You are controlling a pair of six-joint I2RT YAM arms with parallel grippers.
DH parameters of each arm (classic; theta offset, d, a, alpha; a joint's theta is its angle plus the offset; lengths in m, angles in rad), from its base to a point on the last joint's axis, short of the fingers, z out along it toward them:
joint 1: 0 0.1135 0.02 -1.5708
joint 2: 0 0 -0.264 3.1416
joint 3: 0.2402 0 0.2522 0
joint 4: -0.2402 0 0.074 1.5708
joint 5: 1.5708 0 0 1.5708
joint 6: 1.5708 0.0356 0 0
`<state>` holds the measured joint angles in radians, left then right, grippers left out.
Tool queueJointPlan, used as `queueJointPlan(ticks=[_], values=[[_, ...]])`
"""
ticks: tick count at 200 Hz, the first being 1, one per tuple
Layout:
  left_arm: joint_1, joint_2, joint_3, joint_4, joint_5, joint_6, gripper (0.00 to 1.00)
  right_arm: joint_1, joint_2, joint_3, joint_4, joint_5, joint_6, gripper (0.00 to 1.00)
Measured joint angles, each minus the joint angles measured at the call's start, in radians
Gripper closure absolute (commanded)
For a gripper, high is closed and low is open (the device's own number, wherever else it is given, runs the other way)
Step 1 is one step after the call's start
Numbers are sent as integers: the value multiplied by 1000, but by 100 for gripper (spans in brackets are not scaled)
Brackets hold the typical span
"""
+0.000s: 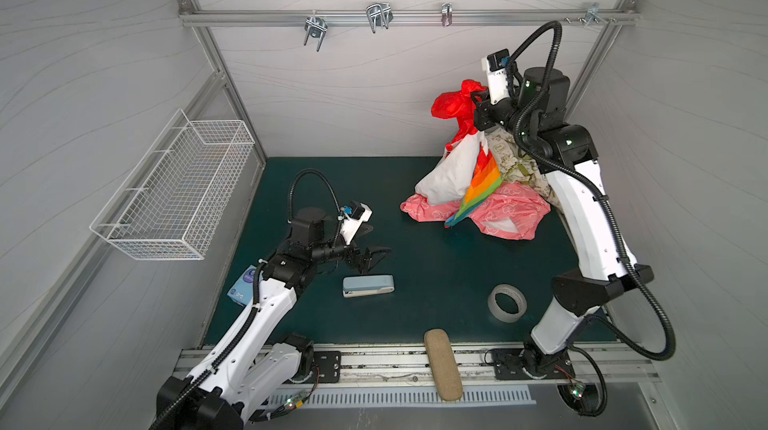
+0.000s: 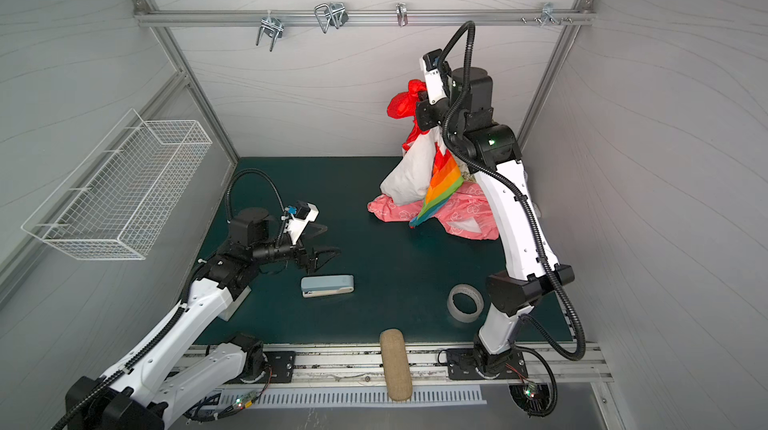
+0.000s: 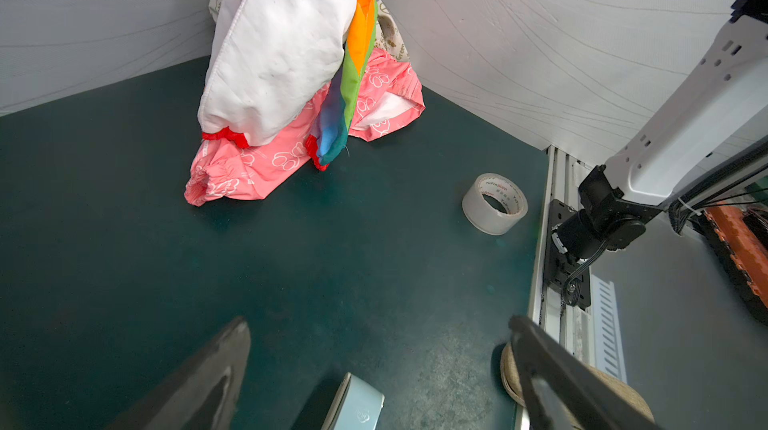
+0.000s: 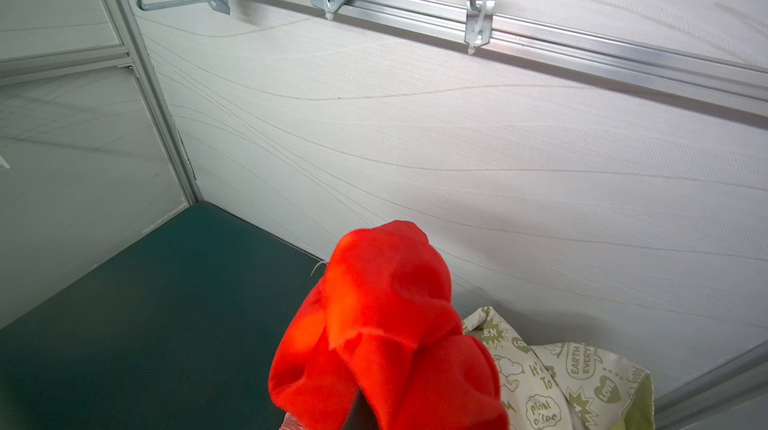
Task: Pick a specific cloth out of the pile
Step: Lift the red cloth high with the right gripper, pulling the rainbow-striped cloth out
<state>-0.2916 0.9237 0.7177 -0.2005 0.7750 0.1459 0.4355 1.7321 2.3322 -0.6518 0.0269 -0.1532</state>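
Observation:
The cloth hangs lifted above the pile at the back right. Its red-orange top (image 1: 451, 103) (image 2: 401, 105) is bunched in my right gripper (image 1: 474, 106) (image 2: 420, 111), which is shut on it. The white panel (image 1: 451, 174) (image 3: 282, 53) and rainbow stripes (image 1: 482, 186) droop onto the pile. In the right wrist view the red fabric (image 4: 386, 315) covers the fingers. The pink cloth (image 1: 498, 211) (image 3: 257, 166) and the cream cloth (image 1: 519, 161) (image 4: 552, 382) lie underneath. My left gripper (image 1: 374, 255) (image 3: 378, 322) stands open and empty, low over the mat at the left.
A light blue stapler (image 1: 368, 285) lies just in front of the left gripper. A tape roll (image 1: 507, 302) sits near the right arm's base and a beige case (image 1: 443, 363) on the front rail. A tissue pack (image 1: 243, 284), a wire basket (image 1: 174, 191) and the hook rail (image 1: 378, 16) are also in view.

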Motion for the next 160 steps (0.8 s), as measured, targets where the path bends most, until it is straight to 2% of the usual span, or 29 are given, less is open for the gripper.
queueJointPlan(ticks=[36,104,160], values=[[-3,-12,-13,7,-9,0,2,0,1,12,54,-85,33,100],[-4,-31,-24,28,-57,-8,2,42,-30,-25,285,-389,110,100],[-4,-71,-42,52,-66,-12,2,58,-10,-10,447,-501,166,100]])
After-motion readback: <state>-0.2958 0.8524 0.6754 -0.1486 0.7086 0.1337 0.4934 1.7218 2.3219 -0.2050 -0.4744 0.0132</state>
